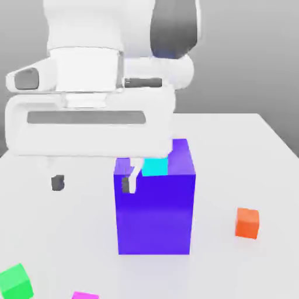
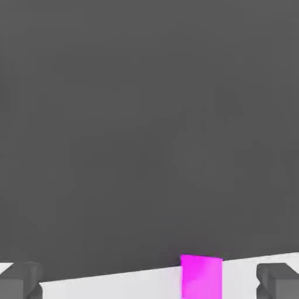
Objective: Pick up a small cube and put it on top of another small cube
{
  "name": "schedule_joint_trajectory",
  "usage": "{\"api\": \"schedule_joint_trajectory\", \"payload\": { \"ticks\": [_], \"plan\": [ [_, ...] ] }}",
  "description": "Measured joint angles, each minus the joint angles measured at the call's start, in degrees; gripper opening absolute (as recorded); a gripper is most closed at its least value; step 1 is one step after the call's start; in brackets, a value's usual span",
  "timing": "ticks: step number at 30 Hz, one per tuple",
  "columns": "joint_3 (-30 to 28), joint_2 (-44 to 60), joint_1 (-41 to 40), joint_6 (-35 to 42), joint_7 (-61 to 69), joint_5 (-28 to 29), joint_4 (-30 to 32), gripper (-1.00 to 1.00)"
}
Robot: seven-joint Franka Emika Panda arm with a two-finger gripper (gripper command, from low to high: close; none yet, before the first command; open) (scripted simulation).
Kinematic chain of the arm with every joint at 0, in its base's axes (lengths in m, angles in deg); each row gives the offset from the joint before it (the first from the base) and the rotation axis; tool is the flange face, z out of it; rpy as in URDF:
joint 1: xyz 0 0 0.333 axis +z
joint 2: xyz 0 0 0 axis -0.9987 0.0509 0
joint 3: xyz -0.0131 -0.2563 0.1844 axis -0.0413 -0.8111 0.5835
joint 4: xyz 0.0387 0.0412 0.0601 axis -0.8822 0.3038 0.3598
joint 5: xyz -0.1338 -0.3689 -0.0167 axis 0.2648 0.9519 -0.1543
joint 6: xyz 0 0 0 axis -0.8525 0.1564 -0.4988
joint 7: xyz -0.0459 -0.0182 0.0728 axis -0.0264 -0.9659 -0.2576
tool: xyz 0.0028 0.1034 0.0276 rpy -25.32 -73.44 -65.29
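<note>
In the exterior view, the green cube (image 1: 16, 281) sat at the table's (image 1: 245, 152) near edge, well to the left of the big blue-violet block (image 1: 155, 204); the magenta cube (image 1: 85, 295) lay nearer that block, also at the near edge; the gripper (image 1: 92, 183) hung beside the block's upper left corner, fingers apart and empty, seemingly poised to approach the magenta cube; a cyan cube (image 1: 155, 167) rested atop the block; an orange cube (image 1: 247, 223) sat to its right.
</note>
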Motion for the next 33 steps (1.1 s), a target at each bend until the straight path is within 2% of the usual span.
{"api": "schedule_joint_trajectory", "payload": {
  "ticks": [9,13,14,20,25,30,33],
  "plan": [
    [-0.69,18.63,-2.29,-5.12,1.48,-1.06,-1.36,0.00],
    [0.52,26.92,-3.49,-10.70,2.52,-2.43,-2.99,0.00],
    [0.81,28.32,-3.74,-11.77,2.72,-2.69,-3.30,-1.00],
    [0.98,29.01,-3.88,-12.28,2.82,-2.81,-3.47,-1.00],
    [-0.50,21.35,-2.98,-6.35,1.56,-1.27,-1.72,-1.00],
    [-8.19,16.11,-8.78,-1.07,-5.40,-3.88,-1.17,-1.00],
    [-7.84,20.62,-11.12,-4.84,-4.98,-6.81,-1.64,-1.00]
  ]
}}
